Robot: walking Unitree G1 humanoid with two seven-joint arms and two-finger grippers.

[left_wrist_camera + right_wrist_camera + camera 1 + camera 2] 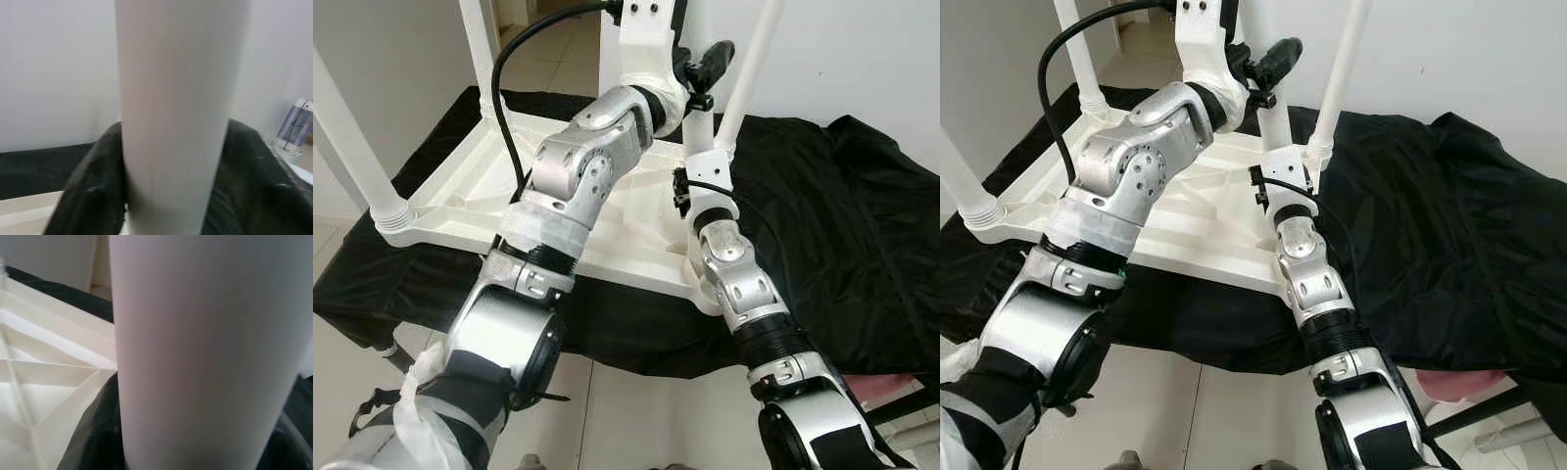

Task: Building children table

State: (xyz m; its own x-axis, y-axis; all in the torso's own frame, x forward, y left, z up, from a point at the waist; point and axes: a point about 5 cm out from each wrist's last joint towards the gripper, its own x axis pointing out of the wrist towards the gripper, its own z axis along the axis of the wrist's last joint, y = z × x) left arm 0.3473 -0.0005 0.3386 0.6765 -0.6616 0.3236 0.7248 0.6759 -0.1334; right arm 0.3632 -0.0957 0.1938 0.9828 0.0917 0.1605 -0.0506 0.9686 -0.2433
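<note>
- Children's table: white, upside down on a black cloth spread over a low surface; ribbed underside faces up, and your arms cover its middle.
- Near left corner: a white leg stands upright in its socket; its top is cut off by the frame edge.
- Near right corner: hidden behind your right forearm, so you cannot see a socket there.
- Right gripper: the wrist view is blurred, but you see dark fingers on both sides of a thick white leg, pressed to it — clenched around that leg. From the head view, the arm reaches up along the leg; the fingertips themselves are hidden.
- Left gripper: likewise blurred; dark fingers flank a white leg, grasping it higher up. One black finger shows past the wrist.
- Far right leg and far left leg stand upright, tops cut off.
- Far: white wall and tiled floor.
</note>
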